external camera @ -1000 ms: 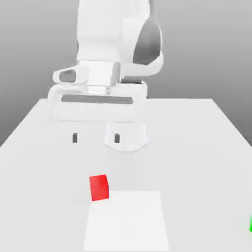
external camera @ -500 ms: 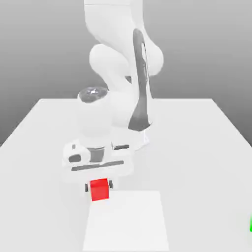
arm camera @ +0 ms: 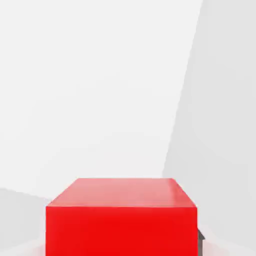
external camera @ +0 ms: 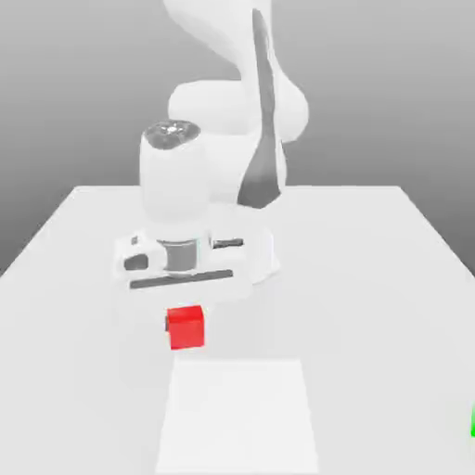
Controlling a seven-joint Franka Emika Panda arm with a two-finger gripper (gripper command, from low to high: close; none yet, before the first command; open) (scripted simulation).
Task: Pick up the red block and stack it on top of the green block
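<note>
The gripper [external camera: 186, 327] hangs below the white arm [external camera: 213, 167], its jaws pressed against the two sides of the red block [external camera: 186, 327]; the block is clamped between them. In the exterior view the block sits just beneath the hand's broad white body, clear of the table [external camera: 371, 269], with no shadow touching its base, so it looks lifted a little above the surface. In the hand view the red block [arm camera: 121, 217] sits close to the camera, its top face and one side face showing, and a dark bit of a fingertip [arm camera: 200, 241] peeks out at its edge.

Below and slightly toward the exterior view's right of the block lies a lighter square patch [external camera: 238, 416] on the table. The block is above the patch's far left corner.

The green block [external camera: 472, 422] shows as a thin sliver at the exterior view's right edge, on the near part of the table, well apart from the red block and the gripper.

The arm rises behind the hand, bending back over its base near the middle of the table. There are no containers on the table.
</note>
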